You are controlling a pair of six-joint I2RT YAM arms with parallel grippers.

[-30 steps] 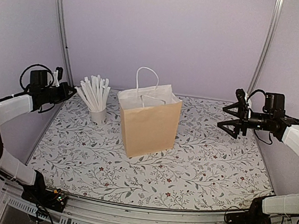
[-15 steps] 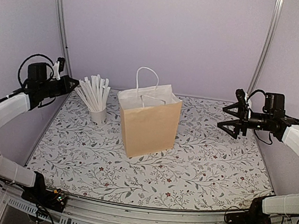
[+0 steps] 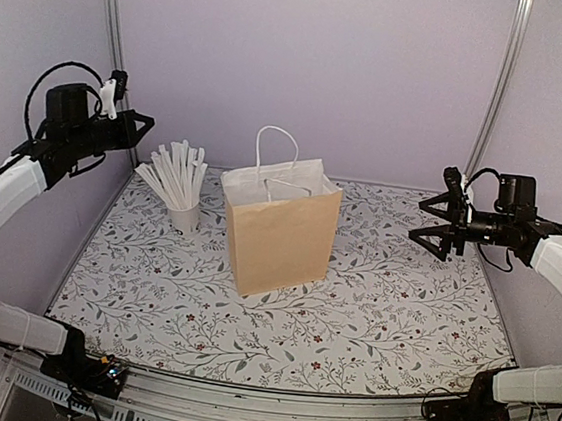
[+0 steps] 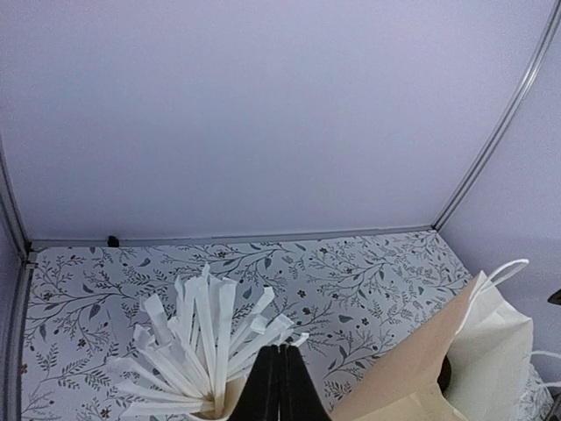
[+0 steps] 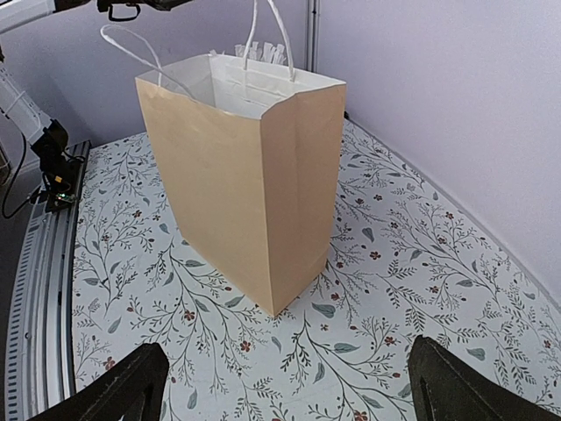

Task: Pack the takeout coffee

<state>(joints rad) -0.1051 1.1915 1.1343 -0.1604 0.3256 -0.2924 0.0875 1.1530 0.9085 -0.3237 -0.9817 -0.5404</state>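
Left gripper (image 3: 146, 120) closed, seemingly empty, high near stick cup (image 3: 186, 218).

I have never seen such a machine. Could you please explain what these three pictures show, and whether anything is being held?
These are two robot arms, bolted at the near edge of a table, each ending in a two-finger gripper. The wide picture comes from a fixed camera above and behind them; the other two come from a camera on each wrist. On the flowered table stand an open paper bag and a cup of white sticks. The left gripper, raised at the left, is shut and empty. The right gripper is open, facing the bag, holding nothing. A dark shape inside the bag may be the coffee; I cannot tell.
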